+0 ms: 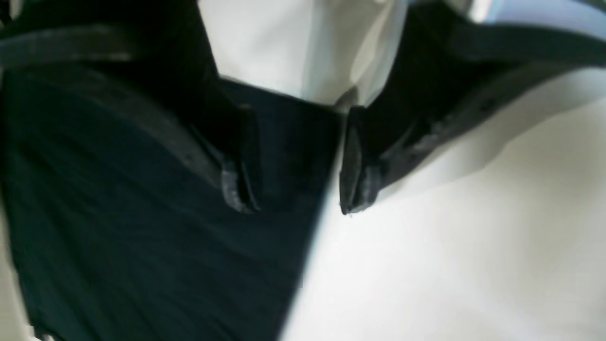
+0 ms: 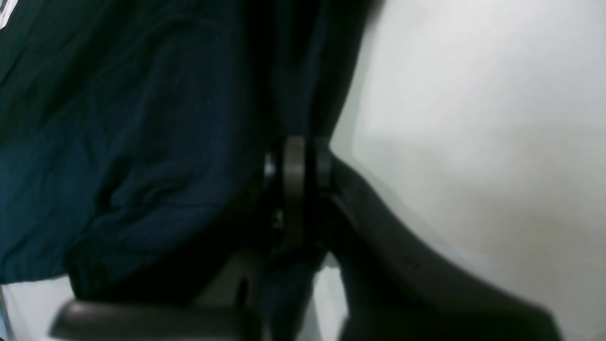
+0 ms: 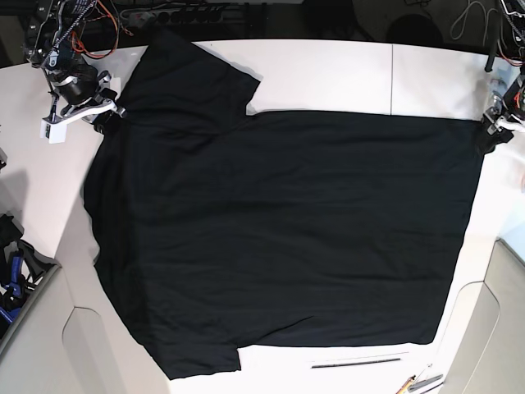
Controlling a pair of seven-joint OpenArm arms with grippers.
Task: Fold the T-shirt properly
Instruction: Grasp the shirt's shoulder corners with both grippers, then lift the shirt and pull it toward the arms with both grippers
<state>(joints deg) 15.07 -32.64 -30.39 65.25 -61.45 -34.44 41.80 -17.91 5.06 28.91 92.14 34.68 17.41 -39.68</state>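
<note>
The black T-shirt lies spread flat over the white table, one sleeve pointing to the far left. At the shirt's far left shoulder my right gripper is shut on the cloth. Its wrist view shows the fingers pressed together, with dark T-shirt fabric bunched around and hanging below them. My left gripper is at the shirt's far right corner. Seen from its wrist camera, the left gripper is open and straddles the T-shirt edge, one finger over cloth, the other over bare table.
Cables and electronics show at the far corners. A blue object sits off the table's left side. Pens and a thin dark strip lie near the front edge. Table cut-outs curve in at both front corners.
</note>
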